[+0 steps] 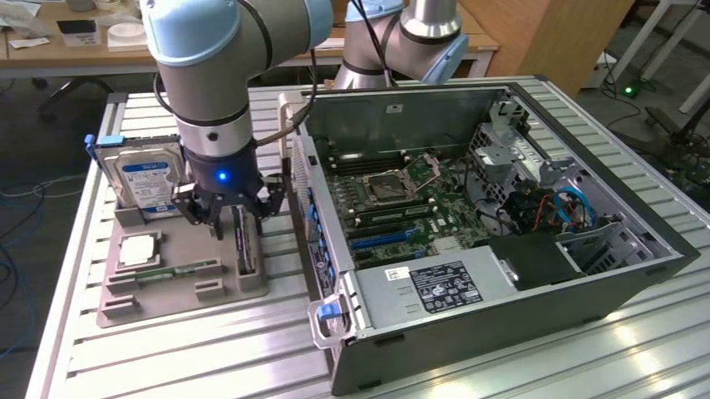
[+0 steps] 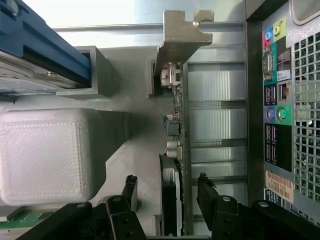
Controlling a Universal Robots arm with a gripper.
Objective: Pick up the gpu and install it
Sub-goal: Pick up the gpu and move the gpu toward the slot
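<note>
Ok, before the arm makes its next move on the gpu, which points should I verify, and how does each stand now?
1. Gripper open: ok.
2. gpu between the fingers, one on each side: ok.
3. Fingers touching the gpu: not ok, gaps show.
4. gpu upright in its holder: ok.
5. Computer case open: ok.
6. Room for the card on the motherboard: cannot tell.

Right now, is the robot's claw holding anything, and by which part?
Nothing is held. The open claw straddles the thin dark circuit card with the pale metal bracket, around the middle of the card's length, with gaps on both sides.
</note>
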